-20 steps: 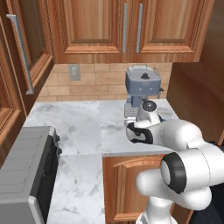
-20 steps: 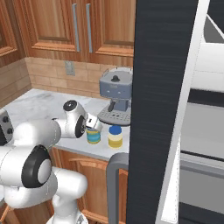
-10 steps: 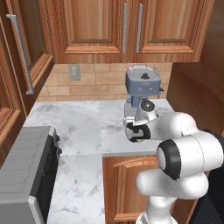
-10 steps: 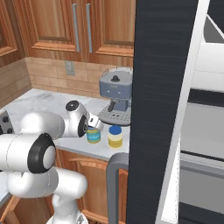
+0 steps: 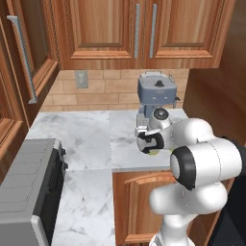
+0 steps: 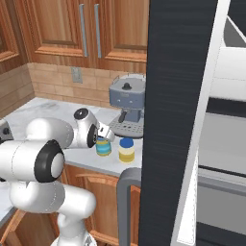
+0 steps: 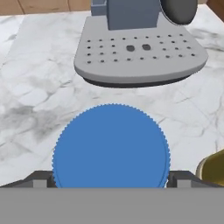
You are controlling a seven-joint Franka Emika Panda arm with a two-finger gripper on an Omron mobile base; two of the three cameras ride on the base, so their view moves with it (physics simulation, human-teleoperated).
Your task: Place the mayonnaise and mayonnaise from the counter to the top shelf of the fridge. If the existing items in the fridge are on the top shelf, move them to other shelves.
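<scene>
the fridge [image 6: 178,110] stands at your right as a tall black slab, its door swung out and grey shelves showing beyond it; you cannot tell from here which panel is the top one; the counter [image 5: 86,139] is the marbled worktop ahead of you, with the toaster oven [image 5: 26,190] at its near left and the coffee machine [image 6: 127,108] at the back; both jars stand in front of that machine's drip tray, just beside each other near the counter's front edge.

the gripper [image 6: 100,139] is down over the left of the two, which the right base view shows as the jar with the blue label [image 6: 103,147]; the jar with the blue lid [image 6: 127,150] stands free beside it, pale cream below its cap; in the hand view a round blue ribbed disc sits between the two finger tips with a yellowish rim at the far right, so which jar is which is not fully settled.

the fingers [image 7: 39,180] flank that disc on both sides, parted and close to it, and you cannot tell whether they already press on it.

expect a small, rigid, light jar; the wall is likely smooth and slippery, the ribbed cap the better purchase; take it just below the cap, squarely across the middle, and keep it upright.
</scene>
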